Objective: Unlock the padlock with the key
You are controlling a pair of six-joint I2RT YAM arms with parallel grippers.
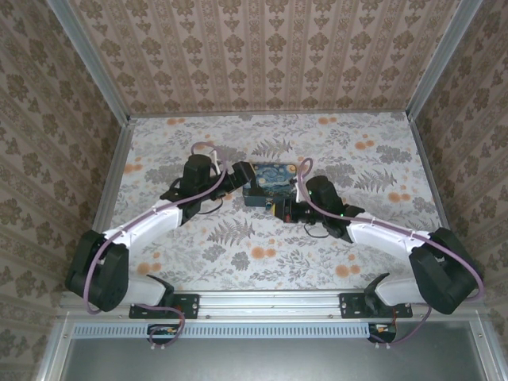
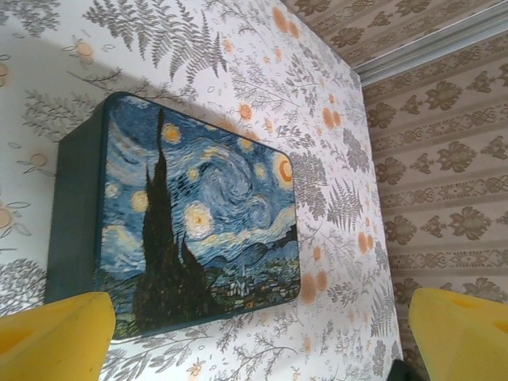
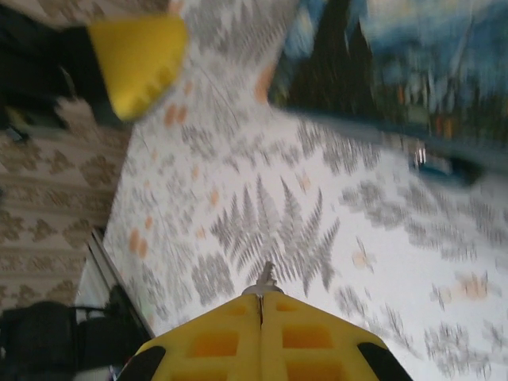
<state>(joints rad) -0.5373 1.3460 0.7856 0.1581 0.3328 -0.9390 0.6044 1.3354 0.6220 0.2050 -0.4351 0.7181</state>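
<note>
Blue Starry-Night tin (image 1: 263, 181) sits around mid tabletop (image 1: 238, 266), slightly toward the far edge, lid up and closed.

Left gripper (image 1: 235, 178) is at the tin's left side. In the left wrist view its jaws are spread wide with nothing between them. One yellow fingertip (image 2: 55, 337) sits bottom left, overlapping the tin's (image 2: 198, 214) corner in frame, and the other is at bottom right over the brown patterned wall. I can't tell from either view whether the fingers touch the tin.

Right gripper (image 1: 279, 209) is just off the tin's near edge, pointing toward the tabletop's left edge. In the right wrist view the right gripper (image 3: 262, 317) has its yellow pads pressed together, with only a thin seam between them. A short metal tip sticks out of the seam. It reads as the key (image 3: 266, 279), pinched in the closed jaws, with the tip over the fern print and apart from the tin (image 3: 413, 63).

This view is motion-blurred. One yellow finger (image 3: 139, 59) of the left gripper shows at top left, beside the tin.

Padlock (image 3: 429, 156): best candidate is a small shiny speck at the tin's side wall, low near the tabletop, in the right wrist view. It's too blurred to confirm, or to tell whether it hangs from the tin or lies beside it. The key tip is well apart from it.

Both arm bases are at the tabletop's near edge, with the forearms angling inward toward the tin.
</note>
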